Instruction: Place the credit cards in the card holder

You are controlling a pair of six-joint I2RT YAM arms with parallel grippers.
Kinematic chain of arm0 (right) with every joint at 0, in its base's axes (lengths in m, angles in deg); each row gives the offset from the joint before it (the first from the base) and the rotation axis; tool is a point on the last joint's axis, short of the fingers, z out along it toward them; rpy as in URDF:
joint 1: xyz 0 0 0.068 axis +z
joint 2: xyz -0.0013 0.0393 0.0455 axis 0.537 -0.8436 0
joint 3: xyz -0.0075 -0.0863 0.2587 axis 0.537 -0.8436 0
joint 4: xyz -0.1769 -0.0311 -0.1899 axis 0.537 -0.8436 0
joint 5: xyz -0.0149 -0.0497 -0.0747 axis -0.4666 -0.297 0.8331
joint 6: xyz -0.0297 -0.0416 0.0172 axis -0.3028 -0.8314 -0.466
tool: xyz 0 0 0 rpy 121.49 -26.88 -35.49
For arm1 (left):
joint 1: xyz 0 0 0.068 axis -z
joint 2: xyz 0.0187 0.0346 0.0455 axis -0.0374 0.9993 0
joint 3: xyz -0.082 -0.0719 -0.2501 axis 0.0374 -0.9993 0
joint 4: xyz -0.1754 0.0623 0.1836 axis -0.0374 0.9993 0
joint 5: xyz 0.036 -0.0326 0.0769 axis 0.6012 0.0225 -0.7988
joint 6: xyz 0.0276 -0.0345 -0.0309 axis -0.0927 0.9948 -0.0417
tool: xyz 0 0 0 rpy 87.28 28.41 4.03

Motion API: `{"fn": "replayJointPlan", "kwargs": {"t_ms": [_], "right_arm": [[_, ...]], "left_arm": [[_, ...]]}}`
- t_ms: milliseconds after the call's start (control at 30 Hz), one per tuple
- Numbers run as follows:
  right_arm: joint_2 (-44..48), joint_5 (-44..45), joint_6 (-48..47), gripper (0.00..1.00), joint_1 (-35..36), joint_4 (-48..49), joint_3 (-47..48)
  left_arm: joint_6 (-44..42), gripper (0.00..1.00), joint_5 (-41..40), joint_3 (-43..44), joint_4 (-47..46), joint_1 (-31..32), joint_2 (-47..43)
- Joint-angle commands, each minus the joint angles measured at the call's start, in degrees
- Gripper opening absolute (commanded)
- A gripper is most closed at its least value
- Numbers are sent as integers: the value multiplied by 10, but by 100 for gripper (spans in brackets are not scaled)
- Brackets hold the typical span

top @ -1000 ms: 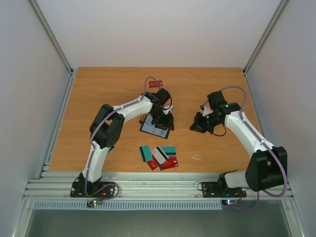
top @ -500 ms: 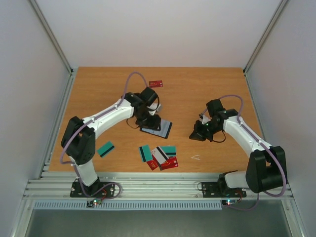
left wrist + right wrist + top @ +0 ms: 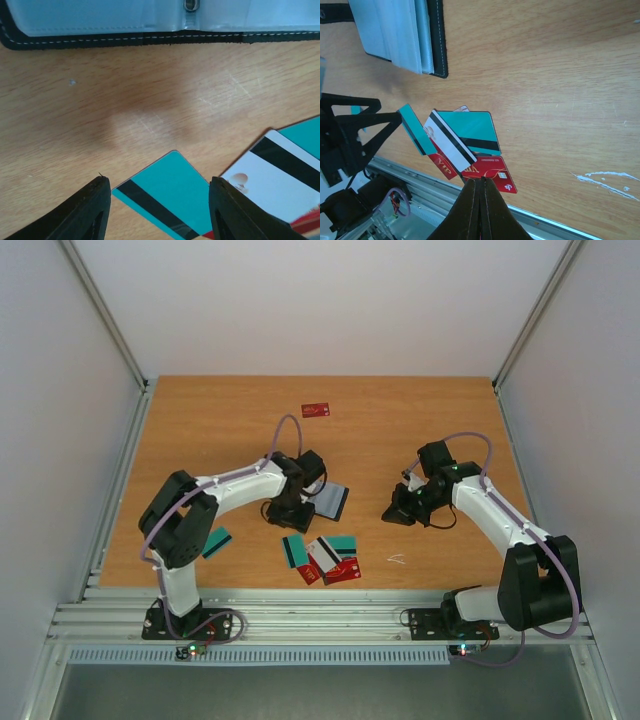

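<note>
Your left gripper point(image 3: 159, 182) stands open and empty. In its wrist view, a thin teal plastic card with a dark stripe point(image 3: 167, 172) shows between the fingers, its long axis slanting across the gap. Just beyond lies the black folding card holder point(image 3: 100, 20), spread open, pale bluish-grey inside up, its long edge crosswise to the fingers. Your right gripper point(image 3: 480, 184) is closed on nothing, above the table near the overlapping teal, white and red cards point(image 3: 470, 132).
</note>
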Motion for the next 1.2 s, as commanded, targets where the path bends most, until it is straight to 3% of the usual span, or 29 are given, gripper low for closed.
{"fn": "replayJointPlan", "kwargs": {"t_ms": [0, 500, 800, 1167], "right_arm": [[4, -7, -5, 2, 2, -7, 1], [6, -20, -53, 2, 2, -23, -5], [-3, -51, -77, 2, 2, -20, 0], [-28, -100, -100, 2, 2, 1, 0]], "left_arm": [[26, 55, -58, 2, -24, 17, 24], [28, 54, -68, -60, -66, 61, 60], [102, 54, -80, -186, -80, 81, -31], [185, 53, -82, -220, -62, 117, -78]]}}
